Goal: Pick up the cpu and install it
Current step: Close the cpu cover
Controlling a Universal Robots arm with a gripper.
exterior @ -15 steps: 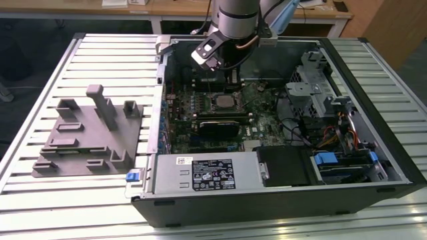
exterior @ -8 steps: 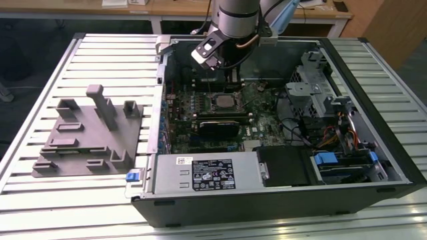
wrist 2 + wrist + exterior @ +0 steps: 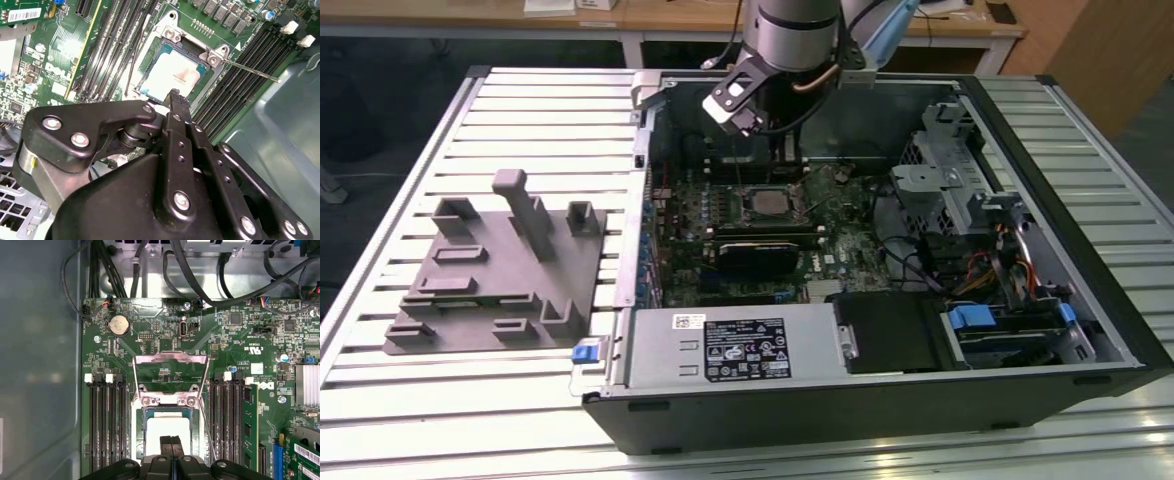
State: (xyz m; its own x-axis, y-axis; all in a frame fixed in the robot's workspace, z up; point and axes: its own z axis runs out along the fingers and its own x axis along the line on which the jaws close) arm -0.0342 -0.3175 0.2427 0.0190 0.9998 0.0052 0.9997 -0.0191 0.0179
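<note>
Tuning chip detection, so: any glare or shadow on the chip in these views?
Second wrist view: the chip top glares near-white. First wrist view: the chip is also blown white, with the pincer covering part of it. Exterior view: the chip sits dim grey inside the case, no glare.

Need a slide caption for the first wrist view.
Closed hand over the cpu lying in the open socket, load plate raised.

We see a work table (image 3: 480, 420) topped with pale metal slats, evenly lit, with soft glints along the ribs. Behind it stands a light wooden desk (image 3: 680, 15) on white legs (image 3: 630, 48). The floor (image 3: 374, 110) beside the table is dark grey, and a brown wooden panel (image 3: 1107, 50) stands at the exterior view's far right
</note>
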